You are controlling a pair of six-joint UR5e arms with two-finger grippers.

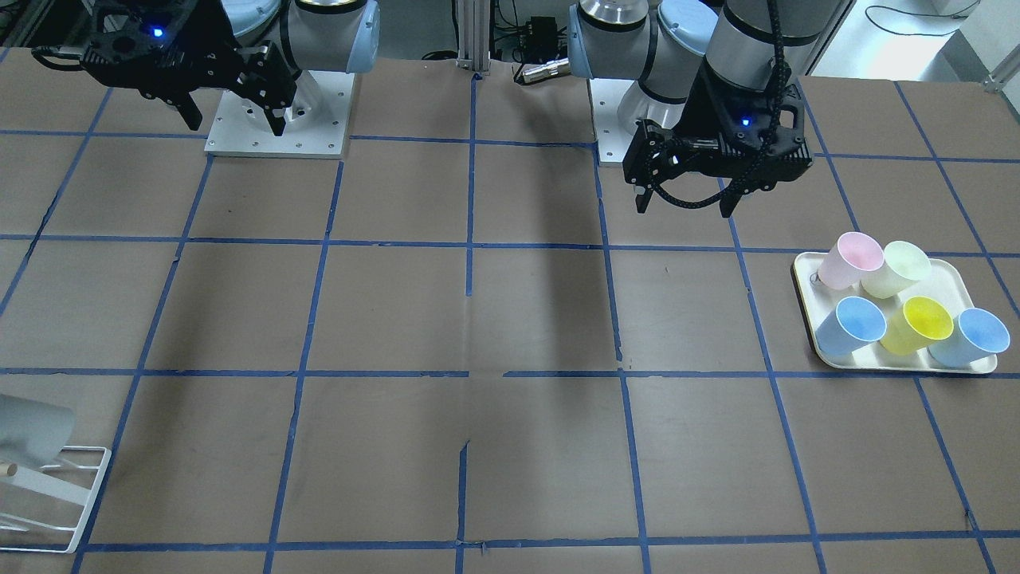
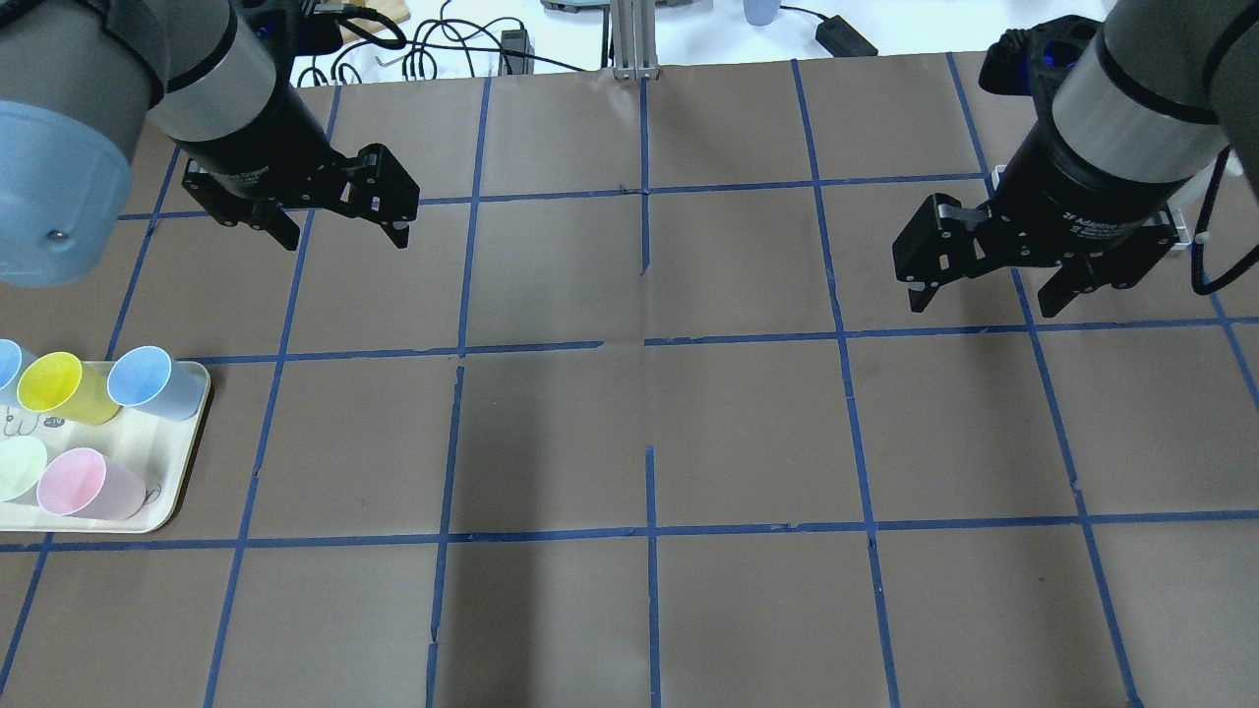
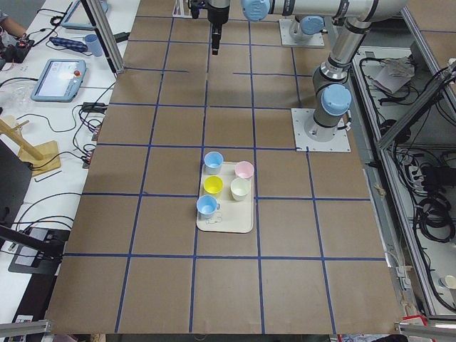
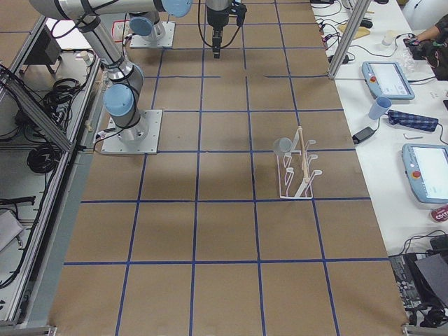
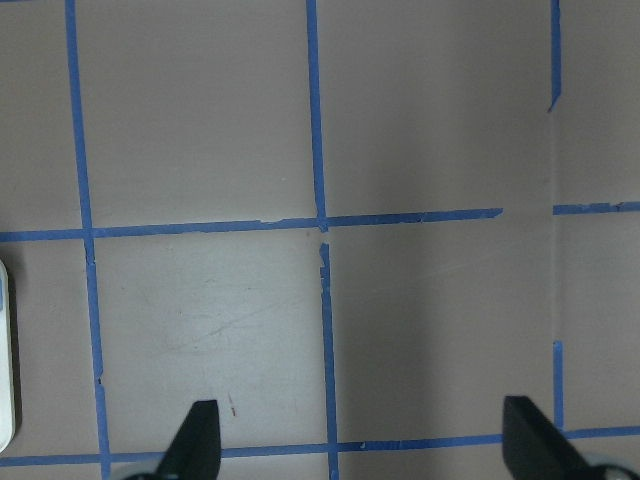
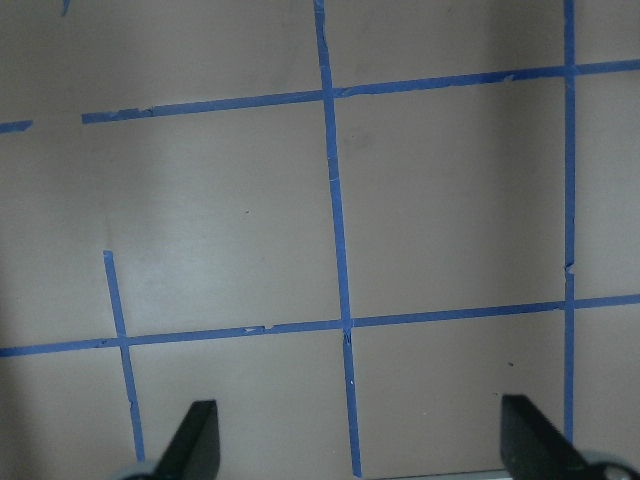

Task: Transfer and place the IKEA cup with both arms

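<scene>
The light grey IKEA cup (image 1: 32,430) hangs tilted on a white wire rack (image 1: 80,494) at the table's edge; it also shows in the exterior right view (image 4: 283,145). My left gripper (image 2: 344,236) is open and empty, held above bare table, far from the cup; it also shows in the front view (image 1: 684,209). My right gripper (image 2: 982,300) is open and empty, held above the table on the rack's side, apart from the cup; it also shows in the front view (image 1: 237,126). Both wrist views show open fingertips (image 5: 195,440) (image 6: 195,435) over taped table.
A cream tray (image 2: 187,462) at my left holds a pink cup (image 2: 74,482), a pale green cup (image 2: 20,467), a yellow cup (image 2: 54,383) and two pale blue cups (image 2: 143,379). Blue tape lines grid the brown table. Both arm bases (image 1: 279,119) stand at the back.
</scene>
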